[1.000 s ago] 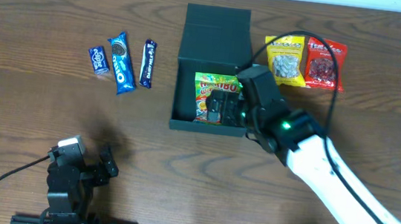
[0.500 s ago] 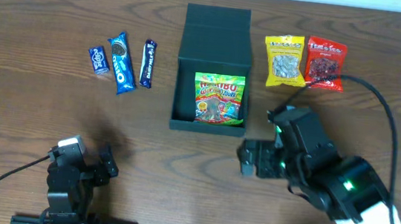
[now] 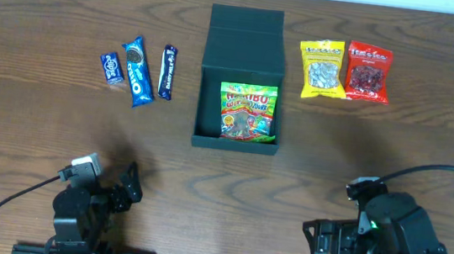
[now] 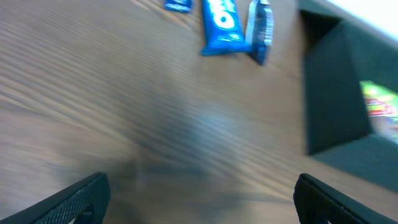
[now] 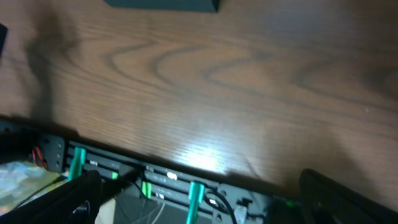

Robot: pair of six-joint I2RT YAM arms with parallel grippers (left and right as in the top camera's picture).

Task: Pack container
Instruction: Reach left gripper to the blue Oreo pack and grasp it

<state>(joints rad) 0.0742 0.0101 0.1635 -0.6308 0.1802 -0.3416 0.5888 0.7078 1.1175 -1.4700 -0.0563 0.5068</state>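
Observation:
The dark teal-green container (image 3: 246, 36) stands open at the table's middle, its flap lid laid back. A colourful gummy packet (image 3: 248, 112) lies inside it. The box's side also shows in the left wrist view (image 4: 333, 93). Three blue snack bars (image 3: 139, 70) lie to its left, and show in the left wrist view (image 4: 222, 22). A yellow packet (image 3: 324, 68) and a red packet (image 3: 368, 72) lie to its right. My left gripper (image 3: 119, 190) is open and empty near the front left. My right gripper (image 3: 326, 243) is open and empty at the front right edge.
The table's front edge carries a black rail with green fittings (image 5: 168, 186). The brown wooden tabletop (image 3: 33, 123) spreads round the box.
My right gripper has let the gummy packet lie in the box and pulled back from it to the front right edge. My left gripper has shifted slightly.

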